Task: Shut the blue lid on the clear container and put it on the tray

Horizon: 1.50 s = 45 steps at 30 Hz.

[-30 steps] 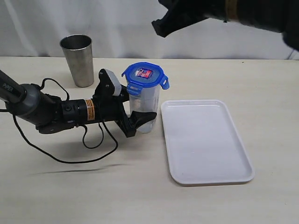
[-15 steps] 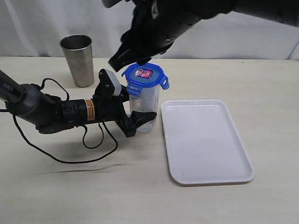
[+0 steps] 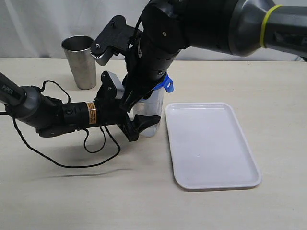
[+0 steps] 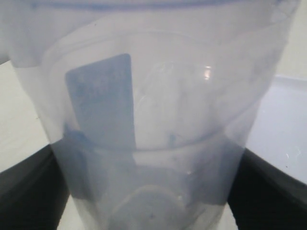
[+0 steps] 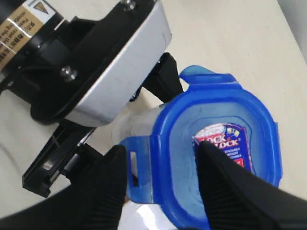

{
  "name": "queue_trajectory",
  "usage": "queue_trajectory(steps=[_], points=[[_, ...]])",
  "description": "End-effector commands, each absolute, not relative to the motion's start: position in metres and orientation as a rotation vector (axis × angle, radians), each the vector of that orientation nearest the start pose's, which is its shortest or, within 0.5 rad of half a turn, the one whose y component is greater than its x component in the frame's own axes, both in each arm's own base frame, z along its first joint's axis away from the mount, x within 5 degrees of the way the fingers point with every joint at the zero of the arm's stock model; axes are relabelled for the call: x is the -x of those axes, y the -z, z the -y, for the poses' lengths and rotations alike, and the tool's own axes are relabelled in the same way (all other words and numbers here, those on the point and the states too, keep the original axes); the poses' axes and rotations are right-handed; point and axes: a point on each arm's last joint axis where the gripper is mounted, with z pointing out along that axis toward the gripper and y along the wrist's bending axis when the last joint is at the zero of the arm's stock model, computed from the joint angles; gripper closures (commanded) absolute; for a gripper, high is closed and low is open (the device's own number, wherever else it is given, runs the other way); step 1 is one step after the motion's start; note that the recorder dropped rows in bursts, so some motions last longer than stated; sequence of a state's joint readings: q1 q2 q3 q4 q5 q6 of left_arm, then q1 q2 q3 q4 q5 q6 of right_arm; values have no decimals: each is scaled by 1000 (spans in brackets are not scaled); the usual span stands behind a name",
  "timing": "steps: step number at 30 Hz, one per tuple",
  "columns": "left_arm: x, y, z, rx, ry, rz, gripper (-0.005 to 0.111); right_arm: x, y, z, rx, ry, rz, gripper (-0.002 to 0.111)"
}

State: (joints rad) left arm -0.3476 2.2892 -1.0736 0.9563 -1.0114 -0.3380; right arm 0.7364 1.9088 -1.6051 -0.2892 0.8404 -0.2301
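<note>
Pale desk (image 3: 72, 201) under a white curtain (image 3: 38, 24), and all the action sits around the container (image 3: 153, 109). It stands upright on the desk, and the left claw (image 3: 141, 116) has it clamped low down. One black finger shows in front of the clear wall and the other is tucked behind it. From the left wrist view the see-through body fills the picture, with dark fingers (image 4: 24, 191) pressed in on both sides. That is a firm hold on the container.

Up top, the lid (image 5: 182, 134) sits over the container's mouth, label facing up. Two flaps are sticking outward, not folded down. In the exterior view only one blue flap pokes out on the tray side, because the right arm (image 3: 192, 28) hides the rest.

The right claw (image 5: 163, 187) hangs right over the lid with its jaws partly open, gripping nothing. One finger is over the label area and the other is out past a flap. Whether either finger actually touches the plastic, I can't tell.

Just beside the container lies the tray (image 3: 240, 179), flat on the desk. A steel cup (image 3: 81, 62) stands well apart from the container, on the side away from the tray and toward the curtain. A black cable (image 3: 72, 163) loops along the desk under the left arm.
</note>
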Motion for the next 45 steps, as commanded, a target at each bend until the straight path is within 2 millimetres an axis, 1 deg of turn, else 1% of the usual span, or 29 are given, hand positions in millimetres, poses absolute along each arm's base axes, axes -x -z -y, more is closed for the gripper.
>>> queue_trajectory(steps=[1,6,10,17,21,22,27,31,37,45], points=[[-356,-71,196,-1078,786,-1575,107,-333,-260,-272,1428,227,-2158,63],[-356,-71,196,-1078,788,-1573,107,-337,-248,-272,1466,288,-2166,63],[-356,-71,196,-1078,788,-1573,107,-337,-235,-269,1542,343,-2207,63],[-356,-71,196,-1080,788,-1573,107,-339,-213,-269,1624,394,-2255,64],[-356,-71,196,-1082,788,-1572,107,-340,-201,-270,1669,406,-2256,72],[-356,-71,196,-1082,788,-1572,107,-341,-199,-271,1676,407,-2257,72],[-356,-71,197,-1086,789,-1571,107,-343,-195,-270,1704,453,-2238,72],[-356,-71,197,-1085,791,-1569,107,-344,-192,-271,1724,454,-2224,72],[-355,-71,197,-1087,793,-1566,107,-346,-189,-271,1736,468,-2204,76],[-355,-72,197,-1092,800,-1557,107,-346,-185,-273,1734,446,-2217,76]])
